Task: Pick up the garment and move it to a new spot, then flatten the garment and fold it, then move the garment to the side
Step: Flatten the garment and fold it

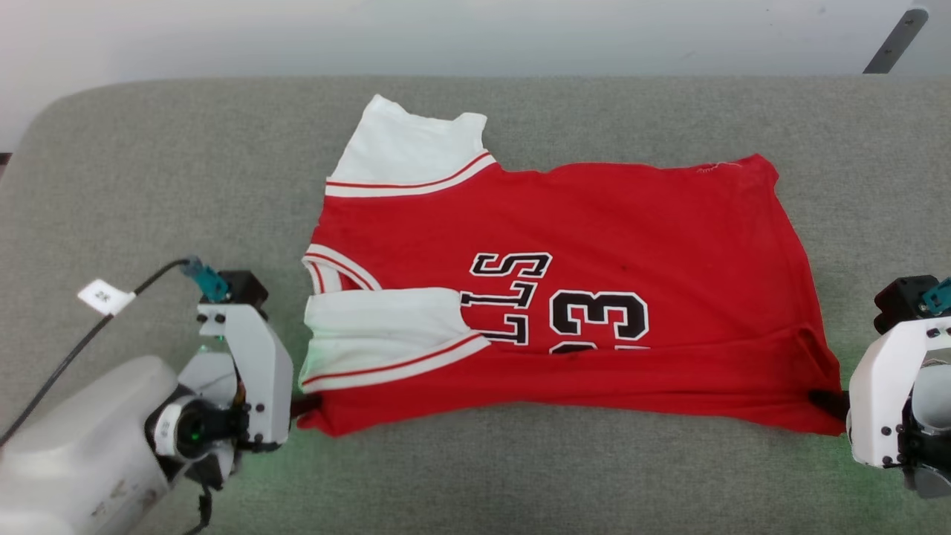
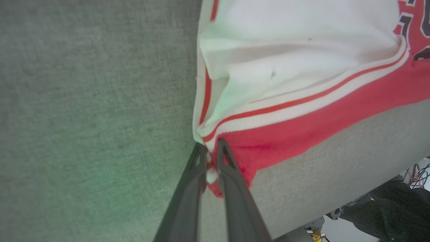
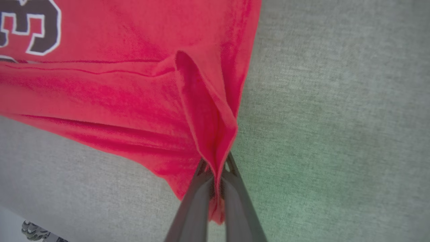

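- The garment (image 1: 594, 245), a red jersey-style T-shirt with white sleeves, lies spread sideways on the grey fabric-covered surface (image 1: 148, 186). Its neck points towards the robot's left and its hem towards the robot's right.
- Its near long edge is folded up over the front, and the fold cuts across the lower part of the dark, white-outlined "23" (image 1: 598, 316).
- The near sleeve (image 1: 379, 334) lies folded onto the red body. The far sleeve (image 1: 409, 148) lies flat on the surface at the far side.
- The left gripper (image 2: 211, 148) is closed on the garment's near left corner, pinching red cloth and striped trim between its two dark fingers.
- The right gripper (image 3: 216, 164) is clamped on the near right corner at the hem. There the red cloth bunches into a raised pleat running away from the fingertips.
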Available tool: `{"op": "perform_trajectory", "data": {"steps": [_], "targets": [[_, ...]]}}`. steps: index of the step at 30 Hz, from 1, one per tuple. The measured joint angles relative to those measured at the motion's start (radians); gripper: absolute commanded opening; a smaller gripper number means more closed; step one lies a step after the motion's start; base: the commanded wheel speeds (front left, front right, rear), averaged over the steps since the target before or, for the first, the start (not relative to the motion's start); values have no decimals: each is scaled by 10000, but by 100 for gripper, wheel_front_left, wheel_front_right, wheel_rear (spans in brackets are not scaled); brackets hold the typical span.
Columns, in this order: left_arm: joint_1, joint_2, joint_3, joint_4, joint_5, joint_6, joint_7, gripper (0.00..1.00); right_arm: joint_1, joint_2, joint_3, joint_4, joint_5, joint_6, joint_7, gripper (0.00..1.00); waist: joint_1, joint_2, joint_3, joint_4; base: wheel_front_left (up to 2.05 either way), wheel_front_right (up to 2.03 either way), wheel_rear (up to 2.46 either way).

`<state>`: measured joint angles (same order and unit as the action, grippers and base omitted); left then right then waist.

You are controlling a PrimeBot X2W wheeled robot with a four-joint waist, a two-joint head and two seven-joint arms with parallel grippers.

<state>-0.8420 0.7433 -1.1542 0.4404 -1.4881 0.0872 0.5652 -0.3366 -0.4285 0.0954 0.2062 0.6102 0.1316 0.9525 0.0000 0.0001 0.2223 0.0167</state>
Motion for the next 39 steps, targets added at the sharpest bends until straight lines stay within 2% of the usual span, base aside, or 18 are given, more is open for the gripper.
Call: {"op": "perform_trajectory", "data": {"steps": [8,13,21,22,23,24,25,26,27,28,29,39], "targets": [[494,842,-121,-1894,-257,1202,539,0,682,-336,-100,-978,301,-2,767,0,0,0,-50,-21,0,0,0],[822,1216,-242,-2840,-387,1791,784,0,1197,-483,-268,-1430,453,-2,1269,0,1,0,-44,-11,0,0,0],[1106,1279,-263,-3204,-426,2006,585,0,1420,-284,-558,-1659,299,-2,1319,0,0,0,-16,-40,0,0,0],[1118,1256,-251,-3164,-430,2006,523,6,1423,-238,-558,-1672,288,-2,1243,1,0,0,-23,-44,0,0,0],[1146,1229,-221,-3097,-430,2013,414,41,1423,-190,-548,-1685,257,-2,1208,14,0,0,-38,-50,0,0,0],[1172,1200,-186,-3028,-431,2036,336,55,1423,-176,-474,-1693,228,-2,1216,27,0,0,-60,-57,0,0,0],[1197,1187,-173,-2972,-430,2048,309,99,1427,-174,-407,-1714,217,-2,1214,40,0,0,-88,-63,0,0,0],[1209,1187,-192,-2940,-412,2065,286,100,1428,-153,-387,-1753,219,-2,1162,49,0,0,-121,-69,0,0,0],[1209,1189,-207,-2917,-370,2075,288,100,1429,-136,-382,-1779,219,-2,1110,65,1,0,-160,-74,0,0,0],[1208,1189,-221,-2915,-337,2069,288,100,1437,-136,-362,-1781,217,-2,1110,89,0,0,-201,-77,0,0,0],[1207,1195,-219,-2909,-311,2061,280,100,1464,-140,-336,-1797,217,-2,1074,100,0,0,-243,-81,0,0,0],[457,1733,23,-3223,372,2002,79,100,1677,138,-800,-2476,-19,-4,456,100,0,0,-505,-216,0,0,0]]}}
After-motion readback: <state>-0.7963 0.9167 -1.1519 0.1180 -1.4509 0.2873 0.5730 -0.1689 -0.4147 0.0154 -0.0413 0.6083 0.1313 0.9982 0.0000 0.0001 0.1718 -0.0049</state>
